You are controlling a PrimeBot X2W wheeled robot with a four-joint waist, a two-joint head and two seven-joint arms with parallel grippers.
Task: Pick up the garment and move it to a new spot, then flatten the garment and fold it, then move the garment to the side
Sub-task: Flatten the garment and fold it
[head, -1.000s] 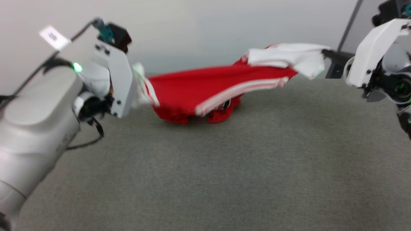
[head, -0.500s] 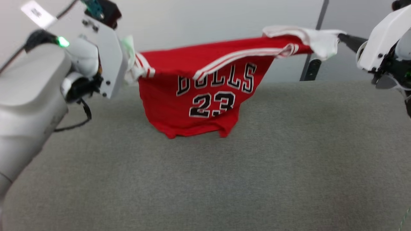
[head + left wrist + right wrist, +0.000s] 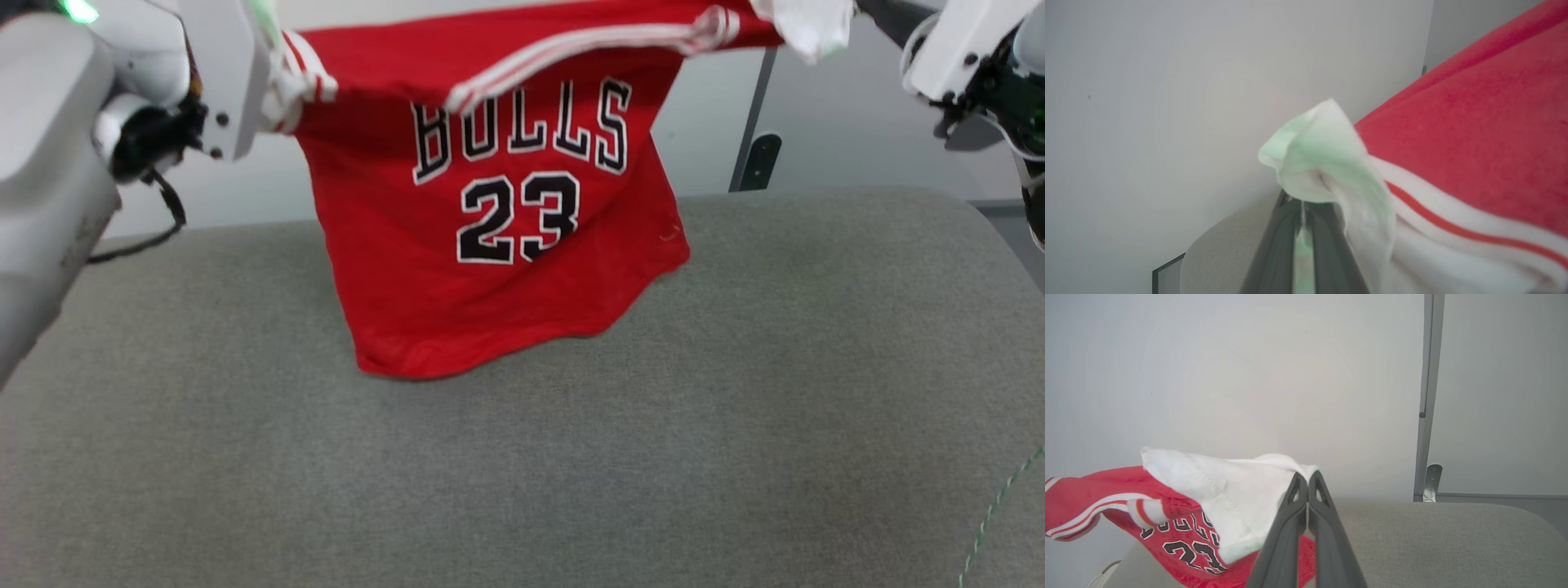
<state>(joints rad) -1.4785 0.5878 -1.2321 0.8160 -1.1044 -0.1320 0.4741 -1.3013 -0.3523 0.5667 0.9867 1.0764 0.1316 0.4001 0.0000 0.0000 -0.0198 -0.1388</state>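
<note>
Garment (image 3: 490, 204) hangs stretched between left gripper (image 3: 1303, 208), clamped on one white end, and right gripper (image 3: 1306, 482), clamped on the other, hem drooping below them.

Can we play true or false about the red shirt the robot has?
1. The left gripper and right gripper both pinch the shirt. True.
2. The number on the shirt is 32. False: it is 23.
3. The shirt lies flat. False: it hangs between the grippers, over the gray table.
4. The pinched sleeves are white. True.
</note>
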